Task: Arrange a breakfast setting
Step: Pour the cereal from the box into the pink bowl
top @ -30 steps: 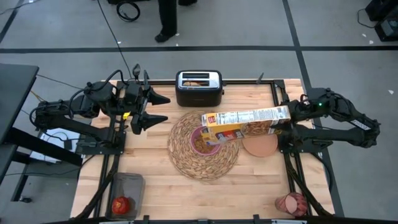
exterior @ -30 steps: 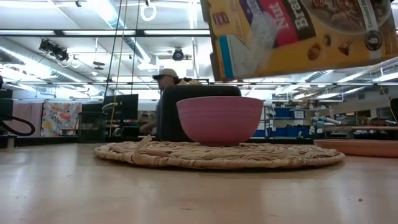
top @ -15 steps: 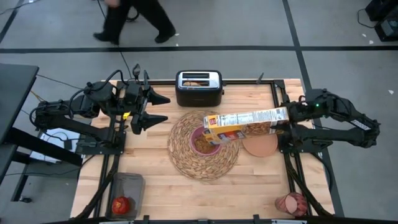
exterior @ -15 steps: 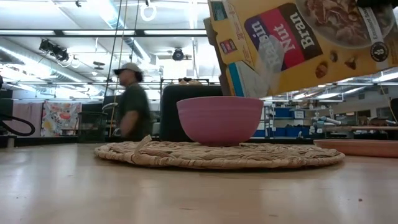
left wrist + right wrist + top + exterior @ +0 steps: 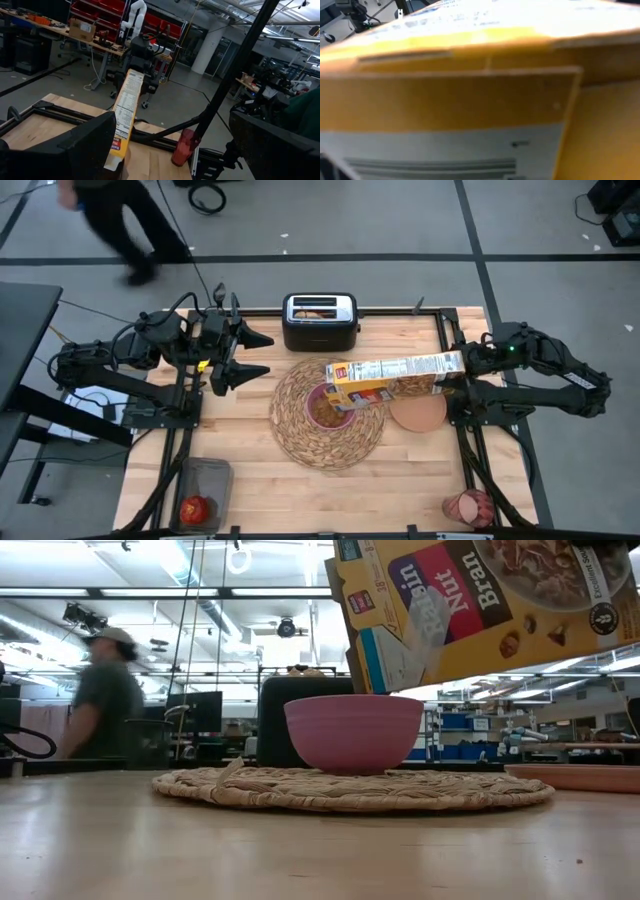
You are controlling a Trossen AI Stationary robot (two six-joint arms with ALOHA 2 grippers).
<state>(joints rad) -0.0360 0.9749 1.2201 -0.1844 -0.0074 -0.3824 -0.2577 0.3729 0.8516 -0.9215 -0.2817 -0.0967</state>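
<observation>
Looming over the pink bowl: tilted cereal box, toaster behind.

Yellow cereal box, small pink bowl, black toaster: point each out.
yellow cereal box [image 5: 400,370]: high view, on its upward side panel.
small pink bowl [image 5: 352,735]: low view, on its outer wall.
black toaster [image 5: 320,328]: high view, on its front face.

over bowl: blocked by cereal box | front table: open
</observation>
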